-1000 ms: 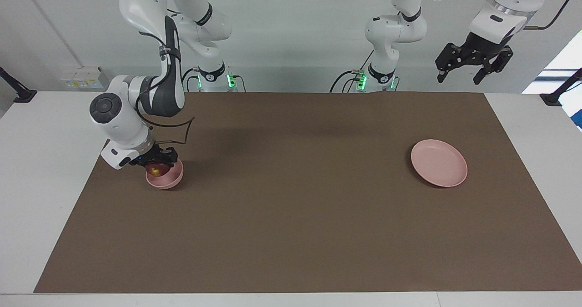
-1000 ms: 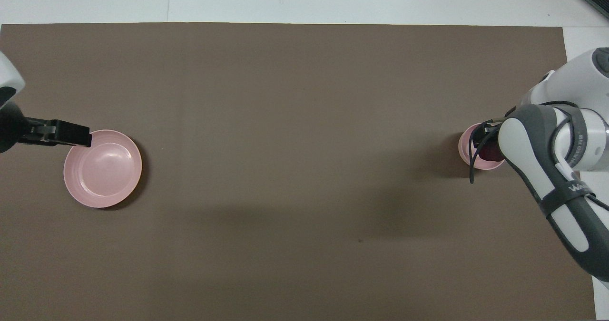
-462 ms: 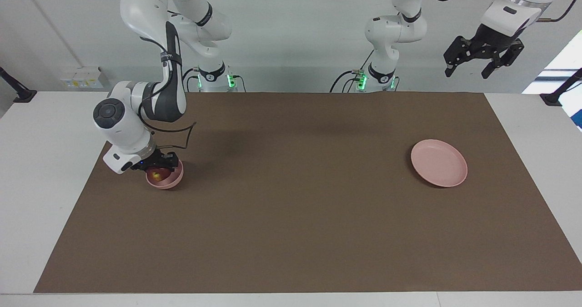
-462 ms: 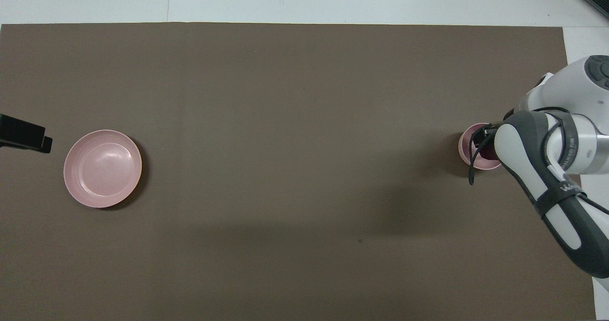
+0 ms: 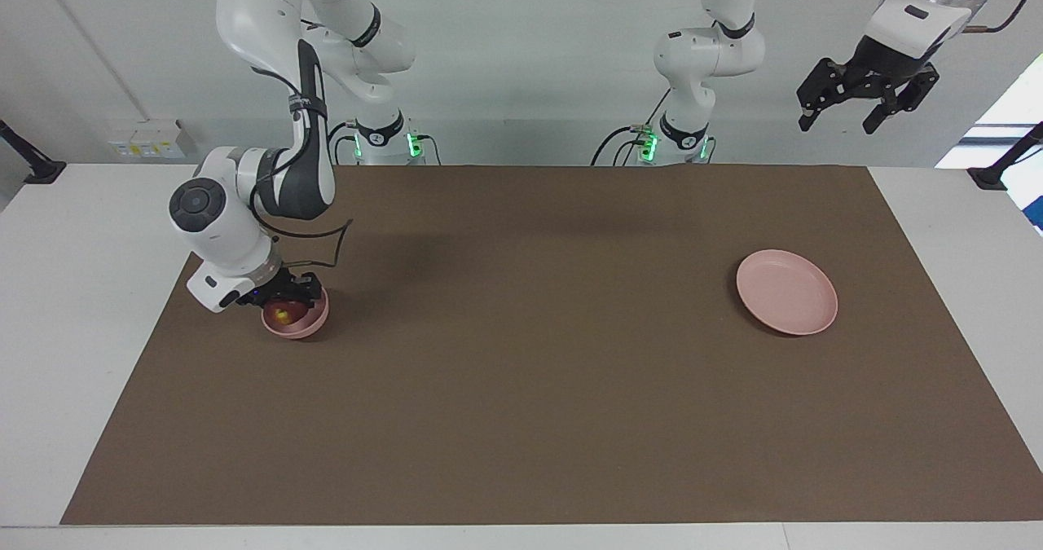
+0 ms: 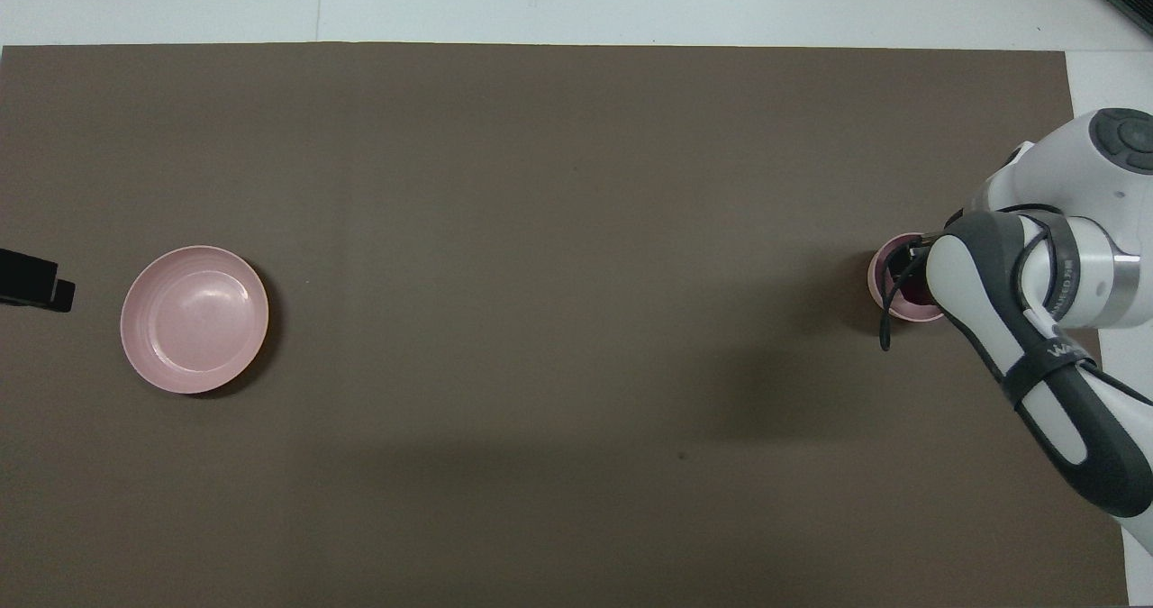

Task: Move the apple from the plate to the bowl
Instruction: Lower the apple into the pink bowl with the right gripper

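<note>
Right tool (image 5: pixel 281 301) pinching small dark red apple (image 5: pixel 282 314) low inside deep pale pink bowl (image 5: pixel 305 322), wide flat pink plate (image 5: pixel 786 292) bare, left tool (image 5: pixel 866 85) spread, waiting aloft; risk: lifting before release could tip bowl.

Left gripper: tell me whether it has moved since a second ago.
Yes. The left gripper has risen and drawn away from the plate, toward the left arm's end of the table; overhead it no longer overlaps the plate's rim.

Text on my right arm (image 6: pixel 1049 356): I am seeing some white letters on its dark strap, but I am not reading them.
</note>
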